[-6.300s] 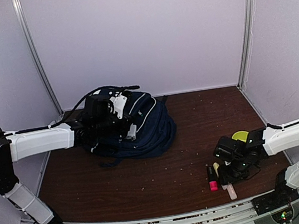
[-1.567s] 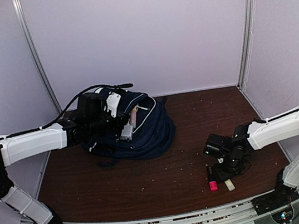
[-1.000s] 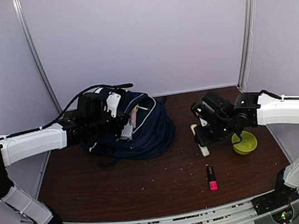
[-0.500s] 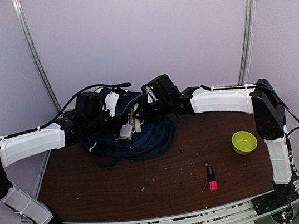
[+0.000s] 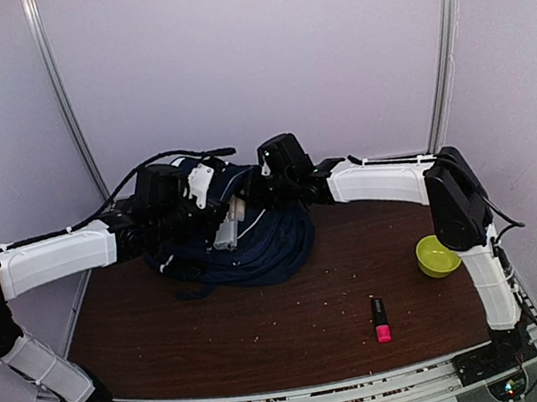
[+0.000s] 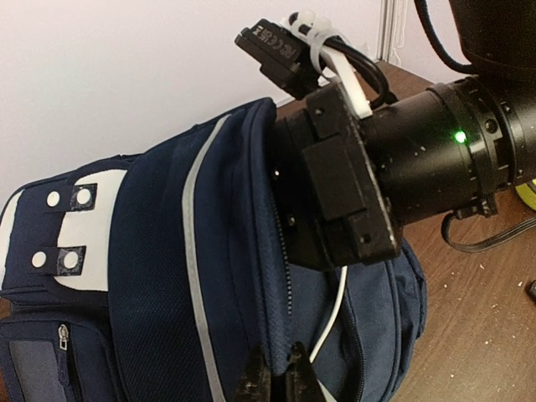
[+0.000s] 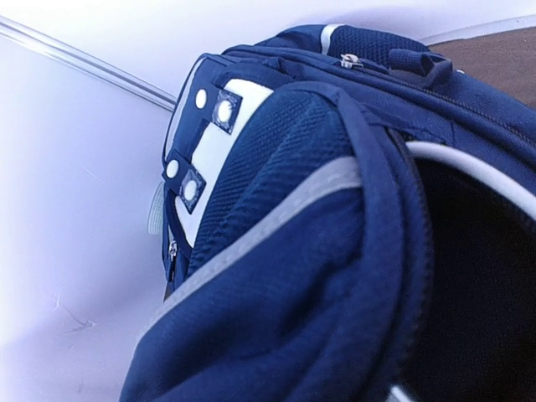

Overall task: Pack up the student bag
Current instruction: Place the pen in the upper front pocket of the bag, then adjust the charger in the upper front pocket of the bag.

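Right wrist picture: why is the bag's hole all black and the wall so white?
Right wrist view: the student bag looks black inside, likely because little light reaches there; the wall glares almost white. Left wrist view: evenly lit, the bag's stitching sharp. Top view: softer, no glare.

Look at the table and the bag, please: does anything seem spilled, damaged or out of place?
Small pale crumbs lie scattered over the brown table, mostly in its middle and right part, like a spill. The student bag slumps but shows no damage.
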{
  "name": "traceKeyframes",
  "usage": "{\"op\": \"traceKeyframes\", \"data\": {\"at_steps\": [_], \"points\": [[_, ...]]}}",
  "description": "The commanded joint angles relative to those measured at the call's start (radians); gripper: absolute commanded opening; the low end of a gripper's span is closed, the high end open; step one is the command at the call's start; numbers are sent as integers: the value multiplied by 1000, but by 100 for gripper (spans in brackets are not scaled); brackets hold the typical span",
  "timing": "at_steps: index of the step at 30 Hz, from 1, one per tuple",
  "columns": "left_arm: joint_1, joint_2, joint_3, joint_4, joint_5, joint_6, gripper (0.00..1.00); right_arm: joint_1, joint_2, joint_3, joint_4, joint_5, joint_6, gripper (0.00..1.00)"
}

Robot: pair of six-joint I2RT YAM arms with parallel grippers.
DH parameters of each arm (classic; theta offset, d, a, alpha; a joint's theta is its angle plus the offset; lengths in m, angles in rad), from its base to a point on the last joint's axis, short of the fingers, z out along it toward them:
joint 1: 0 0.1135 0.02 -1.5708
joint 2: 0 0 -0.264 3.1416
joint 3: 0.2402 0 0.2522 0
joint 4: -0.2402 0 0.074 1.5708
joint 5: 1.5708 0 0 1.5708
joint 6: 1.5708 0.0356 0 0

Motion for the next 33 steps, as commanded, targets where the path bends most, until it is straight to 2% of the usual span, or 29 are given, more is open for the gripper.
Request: {"op": "traceKeyframes", "data": {"at_steps": [1, 9, 15, 17, 24, 26, 31, 33], "points": [[-4, -28, 44, 54, 20, 17, 0, -15, 48, 82, 52, 41, 5, 33], [-4, 12, 51, 58, 18, 4, 0, 6, -112, -4, 5, 48, -176, 53], [-5, 18, 55, 52, 10, 8, 0, 9, -196, -9, -47, -9, -260, 54], [-5, 16, 58, 46, 6, 11, 0, 3, -222, -18, -77, -25, -272, 53], [-5, 11, 55, 44, 2, 12, 0, -50, -303, -161, -90, 44, -219, 29], [-5, 7, 49, 46, 2, 12, 0, -65, -310, -187, -80, 62, -204, 25], [-5, 4, 49, 47, 4, 11, 0, -103, -257, -187, -81, 4, -138, 24], [-5, 1, 45, 50, 3, 12, 0, -105, -239, -190, -68, -19, -111, 29]]}}
